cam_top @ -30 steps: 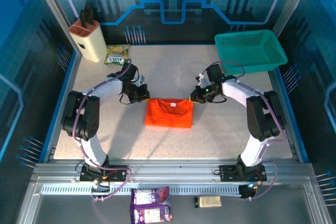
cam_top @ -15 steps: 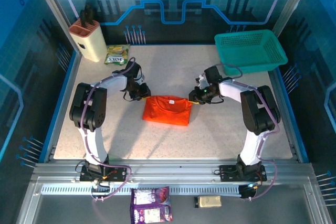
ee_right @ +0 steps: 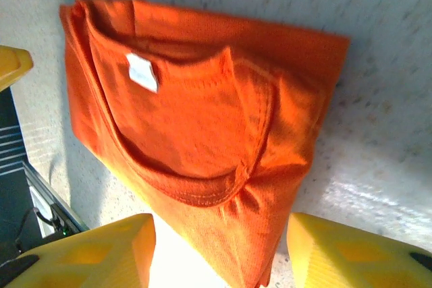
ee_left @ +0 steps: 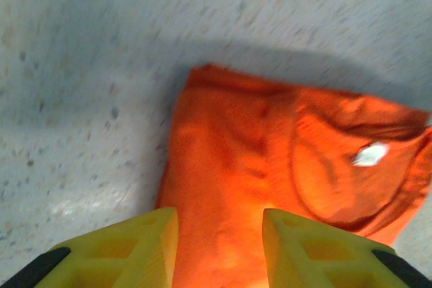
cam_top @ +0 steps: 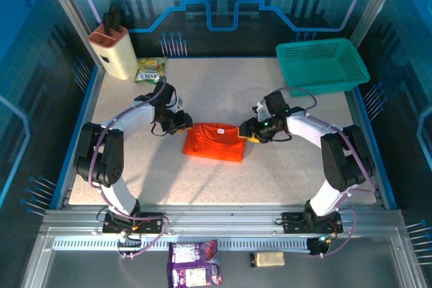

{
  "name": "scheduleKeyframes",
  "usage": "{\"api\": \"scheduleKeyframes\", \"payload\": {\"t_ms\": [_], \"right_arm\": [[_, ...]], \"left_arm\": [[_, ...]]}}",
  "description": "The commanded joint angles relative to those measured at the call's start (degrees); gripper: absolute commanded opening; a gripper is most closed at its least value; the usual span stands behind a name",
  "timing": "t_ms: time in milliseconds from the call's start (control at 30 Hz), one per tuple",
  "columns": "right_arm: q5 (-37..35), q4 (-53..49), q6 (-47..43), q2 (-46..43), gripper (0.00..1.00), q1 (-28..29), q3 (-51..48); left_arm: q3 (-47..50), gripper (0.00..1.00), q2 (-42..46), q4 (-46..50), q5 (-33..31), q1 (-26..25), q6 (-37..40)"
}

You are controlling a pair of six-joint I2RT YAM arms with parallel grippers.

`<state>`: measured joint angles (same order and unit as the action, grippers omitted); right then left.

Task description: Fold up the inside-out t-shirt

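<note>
the shirt [cam_top: 216, 142] lies folded mid-frame on the table [cam_top: 202, 183]. left tool [cam_top: 183, 125] and right tool [cam_top: 245, 131] stand parted at its upper corners, empty.

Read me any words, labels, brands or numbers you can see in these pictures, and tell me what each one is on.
None can be read with certainty.
Lettering on the green packet beside the knife block: too small to read.
White label on the purple packet at the near edge: print too small.
White neck tag of the t-shirt: blurred, no legible print.
</note>
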<state>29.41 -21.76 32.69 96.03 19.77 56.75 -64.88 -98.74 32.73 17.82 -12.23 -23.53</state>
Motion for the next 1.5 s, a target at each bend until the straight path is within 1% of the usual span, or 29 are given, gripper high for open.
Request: {"api": "scheduleKeyframes", "payload": {"t_ms": [0, 100, 267, 433, 533, 633, 733, 800, 900, 967, 1067, 1167, 1267, 1467], "right_arm": [[1.6, 1.1, 1.3, 1.7, 0.54, 2.0, -0.6], [1.4, 1.2, 1.2, 2.6, 0.54, 2.8, -0.5], [0.4, -0.7, 0.2, 2.4, 0.54, 3.4, 0.3], [-0.2, -1.6, 0.1, 1.4, 0.55, 3.4, 0.3], [-0.4, -2.0, 0.0, 1.2, 0.54, 3.4, 0.5], [-0.6, -2.4, -0.1, 1.0, 0.54, 3.4, 0.6], [-0.6, -2.4, -0.2, 1.0, 0.54, 3.4, 0.3], [-0.6, -2.4, -0.3, 1.2, 0.54, 3.4, 0.3], [-0.7, -2.7, -0.6, 1.1, 0.54, 3.4, 0.2], [-1.1, -3.3, -1.0, 1.0, 0.54, 3.4, 0.2], [-1.1, -3.9, -1.6, 1.1, 0.54, 3.4, 0.3], [-0.9, -5.1, -2.5, 1.2, 0.54, 3.4, 0.7], [-1.0, -6.9, -3.9, 1.3, 0.54, 3.4, 1.5], [-0.4, -9.9, -5.7, 1.7, 0.53, 3.4, 3.5]], "left_arm": [[1.8, 0.41, -1.5, 2.6, 0.7, -0.2, 2.1], [2.0, 0.42, -2.7, 2.1, -0.6, -0.3, 2.6], [1.1, 0.42, -5.4, 0.1, 4.5, -0.4, 2.6], [0.5, 0.38, -7.4, 0.0, 4.8, -1.2, 3.0], [0.7, 0.32, -7.9, -0.8, 5.9, -1.4, 2.7], [0.6, 0.24, -7.9, -1.0, 6.1, -1.7, 2.7], [0.7, 0.12, -7.5, -1.0, 4.7, -1.7, 2.5], [0.6, 0.07, -7.4, -0.5, 2.7, -1.7, 2.4], [-0.4, 0.02, -7.3, 1.7, -2.8, -1.5, 2.6], [-1.6, 0.01, -7.1, 4.1, -9.0, -1.1, 3.0], [-3.6, 0.00, -7.0, 7.3, -15.8, 0.1, 4.7], [-5.2, 0.00, -7.5, 8.5, -20.2, 2.6, 6.1], [-6.8, 0.00, -8.7, 9.1, -26.7, 4.9, 6.8], [-9.6, 0.00, -10.1, 8.8, -34.0, 10.6, 7.1]]}}
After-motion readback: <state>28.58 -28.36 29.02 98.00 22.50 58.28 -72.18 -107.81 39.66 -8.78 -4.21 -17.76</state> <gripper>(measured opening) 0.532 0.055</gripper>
